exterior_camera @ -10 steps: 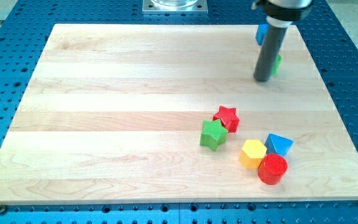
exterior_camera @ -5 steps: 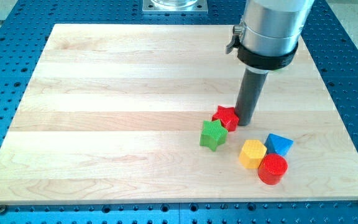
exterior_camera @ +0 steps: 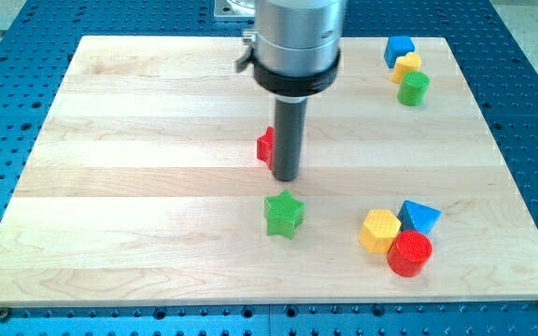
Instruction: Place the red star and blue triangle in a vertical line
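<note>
The red star (exterior_camera: 266, 146) lies near the board's middle, mostly hidden behind my rod; only its left edge shows. My tip (exterior_camera: 286, 177) rests on the board at the star's right and lower side, touching or nearly touching it. The blue triangle (exterior_camera: 420, 217) sits at the view's lower right, beside a yellow hexagon (exterior_camera: 379, 231) and a red cylinder (exterior_camera: 409, 253). It is far to the right of my tip.
A green star (exterior_camera: 283, 214) lies just below my tip. At the view's top right stand a blue block (exterior_camera: 399, 49), a yellow block (exterior_camera: 407, 66) and a green cylinder (exterior_camera: 414, 89). The wooden board (exterior_camera: 138, 187) lies on a blue perforated table.
My tip moved from the top right down to the red star, then pushed it up and to the left. The green star shifted left and slightly down. The top-right blocks are now uncovered.
</note>
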`<state>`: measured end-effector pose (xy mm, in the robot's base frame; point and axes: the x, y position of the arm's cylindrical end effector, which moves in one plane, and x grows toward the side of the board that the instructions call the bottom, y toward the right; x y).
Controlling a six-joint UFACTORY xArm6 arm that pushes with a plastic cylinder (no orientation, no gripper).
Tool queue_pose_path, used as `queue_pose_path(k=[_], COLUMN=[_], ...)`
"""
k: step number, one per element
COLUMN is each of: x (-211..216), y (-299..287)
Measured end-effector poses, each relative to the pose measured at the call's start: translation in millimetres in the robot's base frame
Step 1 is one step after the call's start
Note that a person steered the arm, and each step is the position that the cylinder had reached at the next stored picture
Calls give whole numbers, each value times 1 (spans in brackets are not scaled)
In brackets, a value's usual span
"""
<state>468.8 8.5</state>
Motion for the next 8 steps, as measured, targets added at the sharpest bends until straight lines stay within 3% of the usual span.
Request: queue_pose_path(k=[3,4,6,8], x=[-54,-55,-83,-90], y=[-20,20,-11,74])
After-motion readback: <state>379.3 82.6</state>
